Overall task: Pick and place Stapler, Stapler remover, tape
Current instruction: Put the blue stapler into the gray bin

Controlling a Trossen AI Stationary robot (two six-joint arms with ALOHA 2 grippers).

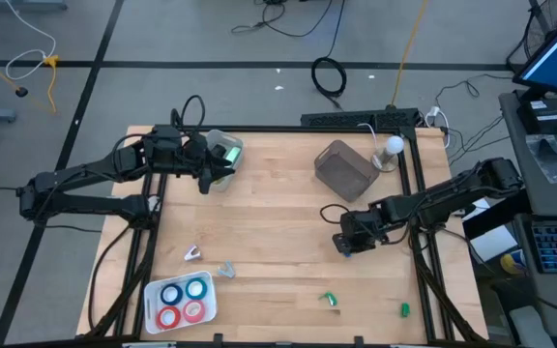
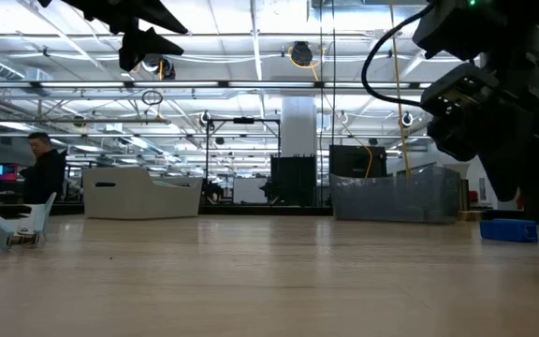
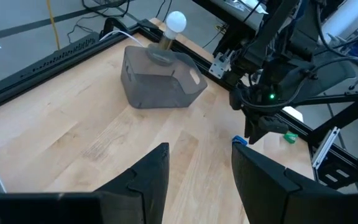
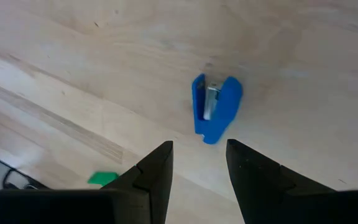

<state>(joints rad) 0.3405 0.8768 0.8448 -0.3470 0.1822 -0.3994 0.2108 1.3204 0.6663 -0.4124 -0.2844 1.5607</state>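
Robotics lab / open industrial hall: ceiling trusses (image 2: 251,84) w/ strip lights, floor cables (image 1: 329,75), monitors (image 1: 554,48), wooden bench (image 1: 269,232) on frame.

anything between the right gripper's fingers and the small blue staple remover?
Nothing. The right wrist view shows only bare wooden table between the open right gripper and the small blue staple remover lying flat.
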